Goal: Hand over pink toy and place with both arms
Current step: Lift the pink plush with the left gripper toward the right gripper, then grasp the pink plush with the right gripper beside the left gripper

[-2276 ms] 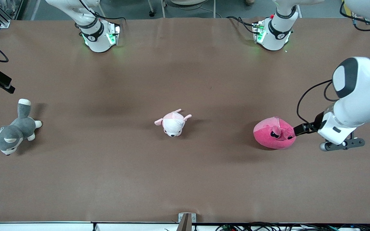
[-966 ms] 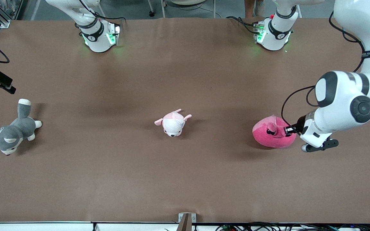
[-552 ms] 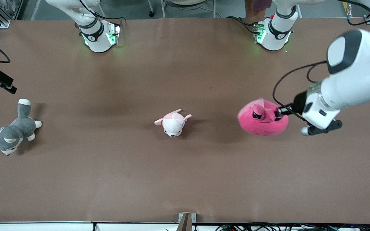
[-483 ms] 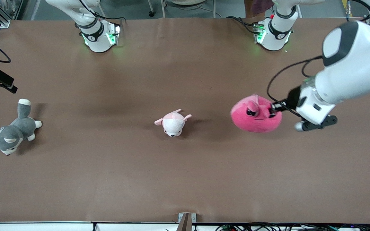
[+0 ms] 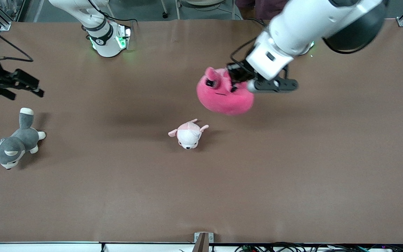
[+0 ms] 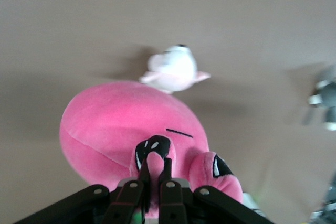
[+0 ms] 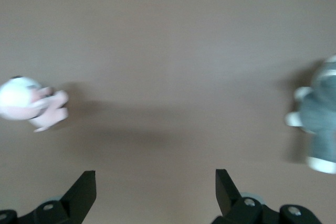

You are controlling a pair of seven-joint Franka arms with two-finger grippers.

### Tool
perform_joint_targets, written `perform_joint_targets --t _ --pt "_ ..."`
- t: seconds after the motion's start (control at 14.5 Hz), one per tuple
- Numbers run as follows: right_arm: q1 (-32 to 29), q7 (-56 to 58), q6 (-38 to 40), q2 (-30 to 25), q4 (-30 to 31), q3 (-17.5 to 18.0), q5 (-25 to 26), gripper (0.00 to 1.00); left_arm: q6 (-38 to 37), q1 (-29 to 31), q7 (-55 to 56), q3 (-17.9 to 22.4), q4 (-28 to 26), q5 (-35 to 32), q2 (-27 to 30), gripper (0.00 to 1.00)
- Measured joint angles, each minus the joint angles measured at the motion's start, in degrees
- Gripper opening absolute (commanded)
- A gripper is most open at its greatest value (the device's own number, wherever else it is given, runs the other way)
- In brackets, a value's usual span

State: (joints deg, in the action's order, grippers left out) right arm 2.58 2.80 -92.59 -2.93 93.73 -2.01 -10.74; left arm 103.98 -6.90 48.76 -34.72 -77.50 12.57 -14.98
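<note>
The carry toward the handover is the step in hand. The left gripper (image 5: 235,78) has its fingers pinched nearly together on an ear of the pink toy (image 5: 224,95), which hangs clear of the table, in the air over the middle of the brown table (image 5: 292,157), above bare surface and farther from the front camera than the pale pink-and-white plush (image 5: 188,134). The left wrist view confirms the grip: both fingertips (image 6: 155,174) squeeze one ear beside a black eye, with the toy's body sagging below.

The right gripper (image 5: 19,84) hovers over the right arm's end of the table, above the grey-and-white plush dog (image 5: 11,145). Its fingers (image 7: 84,192) stand wide apart and hold nothing.

Judgement: the handover has not begun. The next move calls for the right gripper to travel toward the centre and close on the toy's body or free ear before the left lets go. The ear hold is thin, so a slip is possible.
</note>
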Motion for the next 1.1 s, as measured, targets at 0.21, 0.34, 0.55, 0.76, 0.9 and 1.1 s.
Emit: perform_joint_targets --t 0.21,0.34,0.55,0.76,0.9,1.1 --pt "5.4 -4.2 0.0 0.0 -0.5 0.2 -3.6 0.88 12.0 -6.7 9.7 -0.6 0.3 0.0 -2.7 0.0" --pt "9.3 -9.8 -0.7 0.0 -1.3 0.3 -5.5 0.86 18.1 -10.3 14.3 -0.5 0.7 0.0 -5.0 0.0" --pt "11.5 -17.1 -1.3 0.0 -2.8 0.3 -11.2 0.78 22.4 -11.3 17.7 -0.4 1.3 0.0 -7.2 0.0" --pt "12.0 -18.9 -0.6 0.0 -2.7 0.2 -12.5 0.78 26.0 -11.8 20.9 -0.3 1.6 0.0 -9.1 0.0" --pt "14.1 -23.0 -0.6 0.1 -2.6 0.2 -12.7 0.78 28.0 -12.8 22.6 -0.3 1.7 0.0 -10.8 0.0" --pt "17.4 -26.4 -1.1 0.3 -2.6 0.3 -12.7 0.78 30.4 -14.2 24.0 0.1 1.9 0.0 -13.2 0.0"
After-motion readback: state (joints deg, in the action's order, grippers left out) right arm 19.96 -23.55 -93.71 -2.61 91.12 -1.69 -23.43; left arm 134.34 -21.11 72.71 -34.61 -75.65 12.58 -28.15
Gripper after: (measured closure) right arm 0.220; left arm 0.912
